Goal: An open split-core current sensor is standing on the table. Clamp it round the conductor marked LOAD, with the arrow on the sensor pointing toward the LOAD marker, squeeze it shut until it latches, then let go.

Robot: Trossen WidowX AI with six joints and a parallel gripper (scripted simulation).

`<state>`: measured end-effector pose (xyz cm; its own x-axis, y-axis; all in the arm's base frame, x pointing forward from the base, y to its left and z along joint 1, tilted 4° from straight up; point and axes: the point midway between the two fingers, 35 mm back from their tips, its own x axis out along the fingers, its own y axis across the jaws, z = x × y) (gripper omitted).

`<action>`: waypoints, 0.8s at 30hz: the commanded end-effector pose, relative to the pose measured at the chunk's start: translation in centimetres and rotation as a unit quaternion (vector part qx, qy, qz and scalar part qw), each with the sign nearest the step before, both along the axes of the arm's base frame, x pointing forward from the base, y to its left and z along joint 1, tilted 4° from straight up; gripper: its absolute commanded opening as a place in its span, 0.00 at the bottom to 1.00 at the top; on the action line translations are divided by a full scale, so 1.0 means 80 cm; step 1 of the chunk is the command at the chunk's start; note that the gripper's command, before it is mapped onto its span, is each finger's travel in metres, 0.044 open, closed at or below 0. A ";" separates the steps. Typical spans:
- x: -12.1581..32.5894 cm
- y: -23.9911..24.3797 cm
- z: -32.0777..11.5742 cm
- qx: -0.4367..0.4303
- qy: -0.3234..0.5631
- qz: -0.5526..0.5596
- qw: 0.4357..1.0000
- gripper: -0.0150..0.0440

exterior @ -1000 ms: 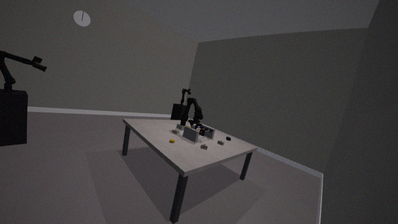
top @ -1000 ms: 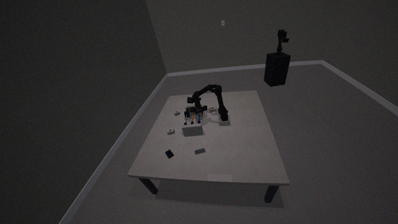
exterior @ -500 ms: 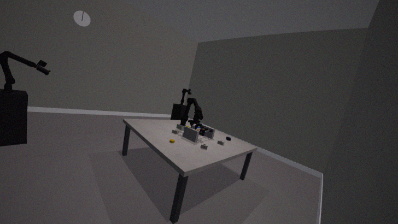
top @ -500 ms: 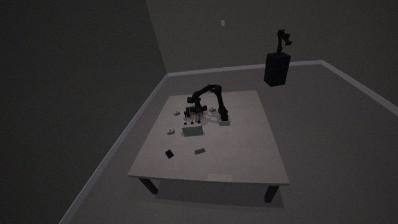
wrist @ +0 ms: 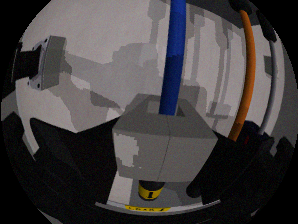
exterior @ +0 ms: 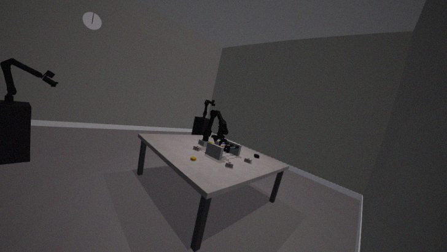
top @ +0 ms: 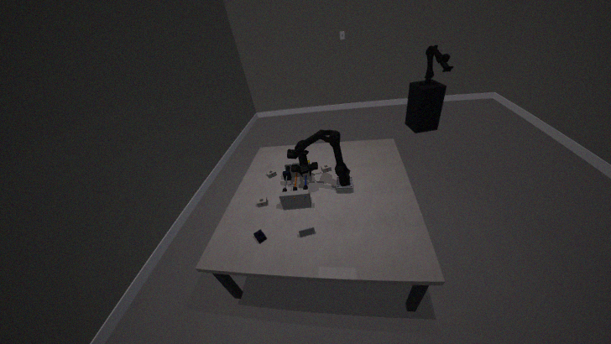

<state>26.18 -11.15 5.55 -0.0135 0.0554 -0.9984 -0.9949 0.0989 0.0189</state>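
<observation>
The grey split-core sensor (wrist: 162, 145) surrounds the blue conductor (wrist: 172, 65) (top: 305, 181) in the wrist view. Its halves look together, with a thin seam down the middle; whether the latch is engaged cannot be told, and no arrow shows. My gripper (wrist: 160, 121) (top: 304, 172) is shut on the sensor, with a black finger at each side. Just beyond the sensor, a yellow ring (wrist: 150, 192) marked 1 sits on the conductor's end, above a yellow label (wrist: 147, 208) that seems to read LOAD. The sensor is too small and covered to make out in the top and exterior views.
An orange conductor (wrist: 250, 70) and a grey one (wrist: 274, 90) run alongside; a dark block (top: 284, 174) sits at the grey one. The grey end wall (top: 295, 200) (exterior: 213, 150) stands upright. Several small blocks and a yellow disc (exterior: 193, 158) lie around on the table (top: 363, 239).
</observation>
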 end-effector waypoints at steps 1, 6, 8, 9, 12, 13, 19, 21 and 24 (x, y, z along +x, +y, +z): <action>0.000 0.000 0.000 0.000 0.000 0.000 1.000 0.48; 0.000 0.000 0.000 0.000 0.000 0.000 1.000 0.70; 0.000 0.000 0.000 0.000 0.000 0.000 1.000 0.70; 0.000 0.000 0.000 0.000 0.000 0.000 1.000 0.70; 0.000 0.000 0.000 0.000 0.000 0.000 1.000 0.70; 0.000 0.000 0.000 0.000 0.000 0.000 1.000 0.70; 0.000 0.000 0.000 0.000 0.000 0.000 1.000 0.70; 0.000 0.000 0.000 0.000 0.000 0.000 1.000 0.70; 0.000 0.000 0.000 0.000 0.000 0.000 1.000 0.70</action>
